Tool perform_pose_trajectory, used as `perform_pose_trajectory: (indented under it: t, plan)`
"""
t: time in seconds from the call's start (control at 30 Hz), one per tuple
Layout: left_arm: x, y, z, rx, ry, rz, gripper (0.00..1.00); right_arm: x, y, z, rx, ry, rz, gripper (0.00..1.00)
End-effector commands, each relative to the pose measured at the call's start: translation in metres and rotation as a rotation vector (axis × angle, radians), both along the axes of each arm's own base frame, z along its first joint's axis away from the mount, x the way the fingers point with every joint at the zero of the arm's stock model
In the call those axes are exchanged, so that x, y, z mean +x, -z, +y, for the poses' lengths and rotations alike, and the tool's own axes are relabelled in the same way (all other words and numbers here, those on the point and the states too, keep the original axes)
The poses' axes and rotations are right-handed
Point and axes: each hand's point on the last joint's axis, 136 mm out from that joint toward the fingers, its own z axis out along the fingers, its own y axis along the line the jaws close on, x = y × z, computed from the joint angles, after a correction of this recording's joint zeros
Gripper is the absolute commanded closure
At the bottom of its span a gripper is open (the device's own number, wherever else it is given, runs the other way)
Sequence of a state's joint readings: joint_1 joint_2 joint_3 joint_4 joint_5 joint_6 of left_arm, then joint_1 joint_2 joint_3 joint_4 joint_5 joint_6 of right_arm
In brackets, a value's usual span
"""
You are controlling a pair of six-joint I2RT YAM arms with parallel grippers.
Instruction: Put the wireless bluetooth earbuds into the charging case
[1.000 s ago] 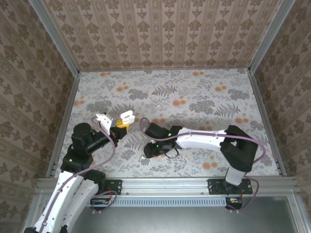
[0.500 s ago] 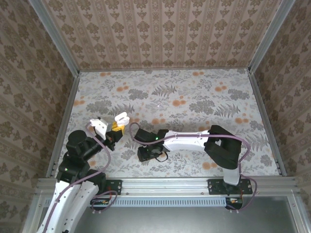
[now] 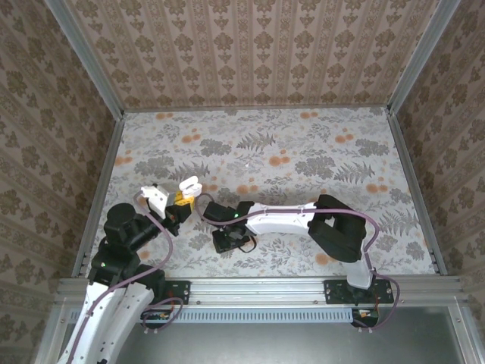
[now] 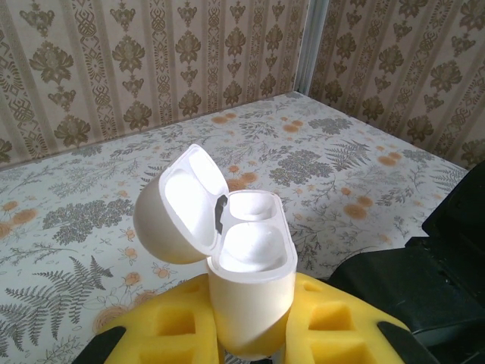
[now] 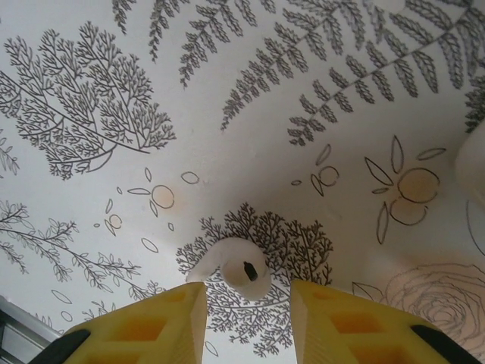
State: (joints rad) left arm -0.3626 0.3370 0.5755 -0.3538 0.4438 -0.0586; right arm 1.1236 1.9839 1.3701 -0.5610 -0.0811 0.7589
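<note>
The charging case (image 4: 250, 273) is a glossy white pebble with its hinged lid (image 4: 182, 205) swung open to the left. It stands upright between yellow foam pads (image 4: 333, 322), and my left gripper (image 4: 250, 337) is shut on its lower body. From above, the case (image 3: 187, 185) sits at the left gripper's tip (image 3: 182, 200). One white earbud (image 5: 231, 269) lies on the patterned table, just ahead of the gap in my right gripper (image 5: 248, 299). That gripper is open and its pads touch nothing. In the top view the right gripper (image 3: 226, 241) points down at the table, right of the case.
The floral table cover (image 3: 303, 152) runs to patterned walls with metal corner posts (image 3: 394, 106). A blurred white shape (image 5: 473, 173) sits at the right edge of the right wrist view. The right arm's dark body (image 4: 424, 288) lies close to the case.
The right arm has swung left and nearer, bringing its gripper close to the left one. The left arm pulled back a little with the case early on, then held still.
</note>
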Motion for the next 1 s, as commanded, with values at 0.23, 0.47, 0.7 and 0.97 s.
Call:
perform_pose_trajectory:
  t: [0.23,0.47,0.7,0.97]
  plan:
    - [0.003,0.0,0.003,-0.003,-0.023,-0.015,1.0,0.0,0.013,-0.006,-0.087,-0.031,0.006,0.66]
    - [0.003,0.001,0.003,-0.003,-0.023,-0.011,1.0,0.007,0.013,-0.016,-0.14,-0.047,-0.024,0.69]
    - [0.003,0.0,0.004,-0.003,-0.027,-0.014,1.0,0.024,0.009,-0.035,-0.185,-0.057,-0.067,0.72]
    - [0.003,0.0,0.004,-0.007,-0.03,-0.012,1.0,0.049,0.002,-0.065,-0.275,-0.149,-0.131,0.81]
